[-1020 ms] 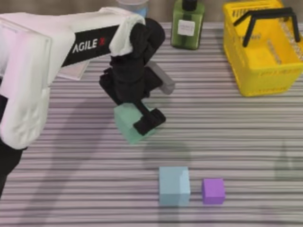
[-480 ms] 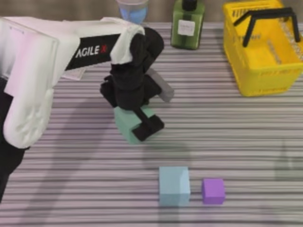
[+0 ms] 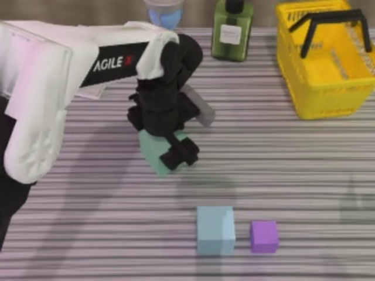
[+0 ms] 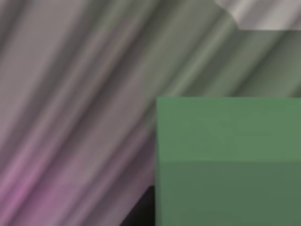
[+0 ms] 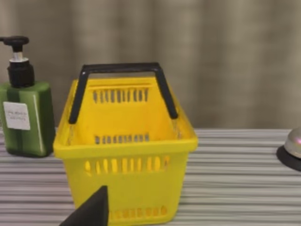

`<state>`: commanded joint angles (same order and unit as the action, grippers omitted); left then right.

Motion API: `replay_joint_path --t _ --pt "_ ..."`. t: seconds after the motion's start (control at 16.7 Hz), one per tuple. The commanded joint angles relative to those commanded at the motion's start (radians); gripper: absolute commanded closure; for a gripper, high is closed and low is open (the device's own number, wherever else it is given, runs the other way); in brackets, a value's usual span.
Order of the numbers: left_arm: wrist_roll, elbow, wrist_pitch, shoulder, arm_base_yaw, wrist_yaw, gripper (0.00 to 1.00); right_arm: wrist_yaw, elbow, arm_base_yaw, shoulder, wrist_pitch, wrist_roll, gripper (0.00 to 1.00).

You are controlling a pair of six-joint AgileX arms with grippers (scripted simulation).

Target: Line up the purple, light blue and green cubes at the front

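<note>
Left jaws (image 3: 167, 146) clamped on the green cube (image 3: 153, 151), gripped from above, left of centre on the striped bench (image 3: 304, 175). Nearer and to the right, light blue cube (image 3: 215, 230) with purple cube (image 3: 263, 236) just beside it on its right. Far side: green pump bottle (image 3: 232, 30), yellow basket (image 3: 325, 58) at far right. Right jaws unseen from above; state impossible to tell.

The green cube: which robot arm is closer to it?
Left. The left gripper is right over the green cube, its fingers around it. The right arm is out of the top view, parked facing the yellow basket from a distance.
</note>
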<state>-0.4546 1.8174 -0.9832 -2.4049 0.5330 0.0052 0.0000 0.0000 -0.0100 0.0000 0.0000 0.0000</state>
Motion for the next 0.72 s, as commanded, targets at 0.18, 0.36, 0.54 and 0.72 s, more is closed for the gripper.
replay_joint_path --t 0.18,0.36,0.54,0.72 --pt "0.000 0.000 0.000 0.000 0.000 0.000 1.00 0.000 0.000 0.000 0.000 0.000 0.000 0.00" --pt "0.000 0.000 0.000 0.000 0.000 0.000 1.00 0.000 0.000 0.000 0.000 0.000 0.000 0.00" --pt "0.000 0.000 0.000 0.000 0.000 0.000 1.00 0.000 0.000 0.000 0.000 0.000 0.000 0.00" --pt "0.000 0.003 -0.007 0.010 0.002 0.003 1.00 0.000 0.000 0.000 0.000 0.000 0.000 0.00"
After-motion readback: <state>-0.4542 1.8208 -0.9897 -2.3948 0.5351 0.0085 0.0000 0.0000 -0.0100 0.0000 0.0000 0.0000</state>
